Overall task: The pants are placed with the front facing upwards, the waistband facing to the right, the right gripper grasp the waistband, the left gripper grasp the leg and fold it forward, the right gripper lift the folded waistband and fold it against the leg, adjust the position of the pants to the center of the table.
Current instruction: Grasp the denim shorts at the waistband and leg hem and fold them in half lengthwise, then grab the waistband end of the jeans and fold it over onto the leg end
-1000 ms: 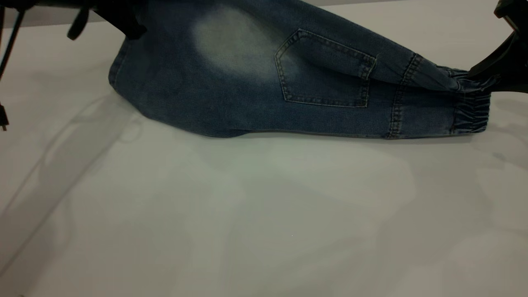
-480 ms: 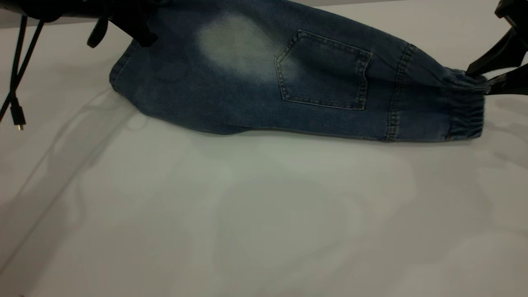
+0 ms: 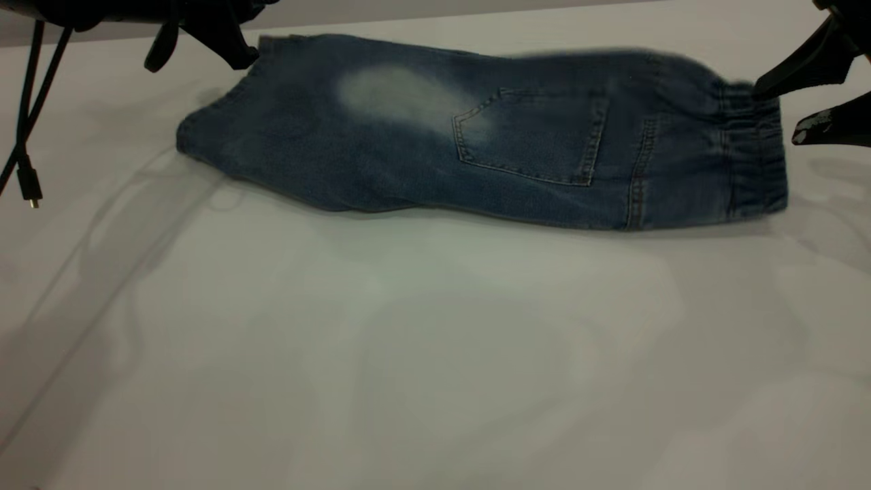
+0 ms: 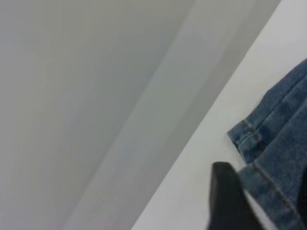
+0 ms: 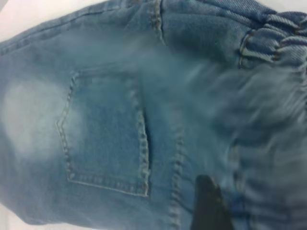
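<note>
The pants (image 3: pixel 476 143) lie flat on the table (image 3: pixel 435 354), folded lengthwise, with the square back pocket (image 3: pixel 531 136) and a pale patch (image 3: pixel 401 95) facing up. The gathered waistband (image 3: pixel 755 156) is at the right end and the leg hems (image 3: pixel 204 129) at the left. My right gripper (image 3: pixel 776 116) hangs open just right of the waistband, holding nothing. My left gripper (image 3: pixel 241 47) hovers open above the far hem corner. In the left wrist view one black finger (image 4: pixel 225 196) stands beside the hem (image 4: pixel 249 136). The right wrist view shows the pocket (image 5: pixel 105 129) and waistband (image 5: pixel 283 28).
A thin black cable with a plug (image 3: pixel 28 184) dangles from the left arm over the table's left side. The wide white tabletop stretches in front of the pants. The table's far edge (image 3: pixel 408 17) runs just behind them.
Both ends of the pants were held up off the table. Now both grippers have let go and the folded pants have dropped flat; the right gripper's fingers have spread apart.
</note>
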